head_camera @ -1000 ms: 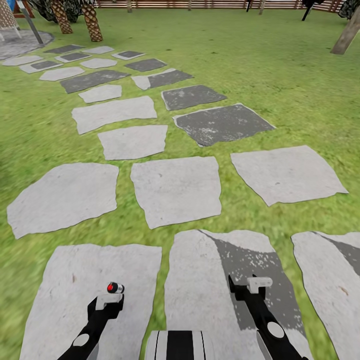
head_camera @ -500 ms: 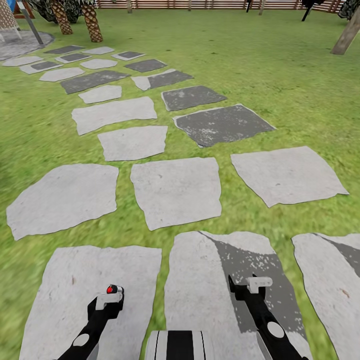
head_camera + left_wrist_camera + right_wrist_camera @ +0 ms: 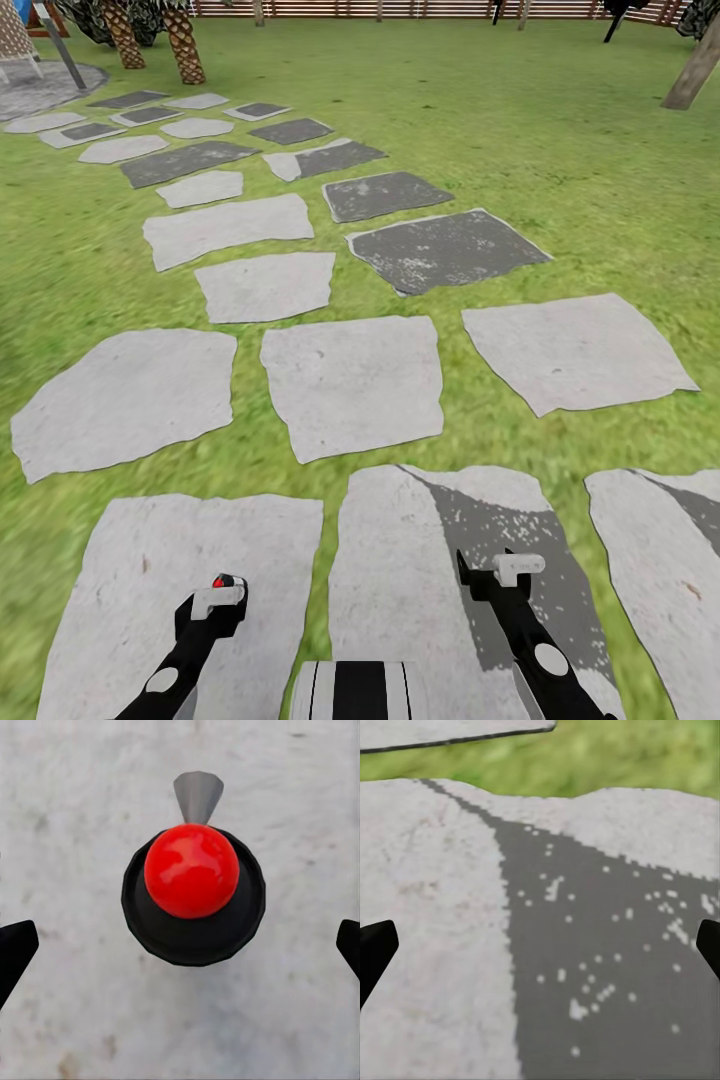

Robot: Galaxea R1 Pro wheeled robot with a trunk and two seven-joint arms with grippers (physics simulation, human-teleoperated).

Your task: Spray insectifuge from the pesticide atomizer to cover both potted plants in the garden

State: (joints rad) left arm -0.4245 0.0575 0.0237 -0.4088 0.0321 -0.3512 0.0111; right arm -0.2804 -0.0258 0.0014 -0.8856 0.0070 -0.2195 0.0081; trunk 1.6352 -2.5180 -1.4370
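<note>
Lower now sits the pesticide atomizer [image 3: 229,581] between the left hand's open fingers, upright, red top skyward, nozzle pointing far; right hand [image 3: 518,568] spread over paving stone [image 3: 400,560].

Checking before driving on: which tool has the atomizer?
The left tool: the red-topped atomizer sits between its fingers; the right tool has nothing between its fingers.

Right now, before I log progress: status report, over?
Left gripper: atomizer between fingers, grip unconfirmed. Right gripper open, empty. Stone path ahead over lawn.
</note>
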